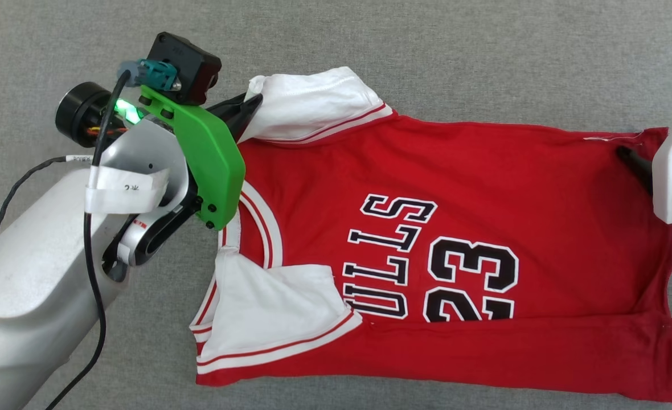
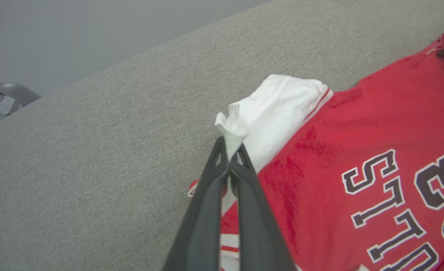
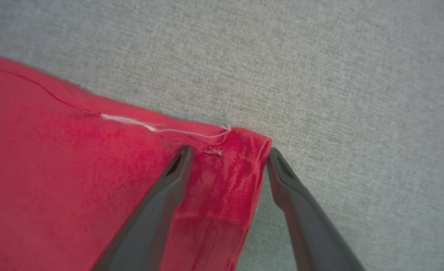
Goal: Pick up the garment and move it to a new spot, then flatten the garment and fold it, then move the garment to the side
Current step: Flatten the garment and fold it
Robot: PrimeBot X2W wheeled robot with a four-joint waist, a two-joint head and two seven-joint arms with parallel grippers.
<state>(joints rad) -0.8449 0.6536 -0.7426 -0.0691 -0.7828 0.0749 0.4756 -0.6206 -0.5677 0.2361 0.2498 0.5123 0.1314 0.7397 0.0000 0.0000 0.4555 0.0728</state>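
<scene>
Folded garment hides part of its lettering.

The red "BULLS 23" garment lies spread flat, near edge folded over, white sleeves rumpled.

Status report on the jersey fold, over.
Left gripper shut on white sleeve of the garment. Right gripper open, straddling red hem corner. Near edge folded over. Nothing blocking.
</scene>
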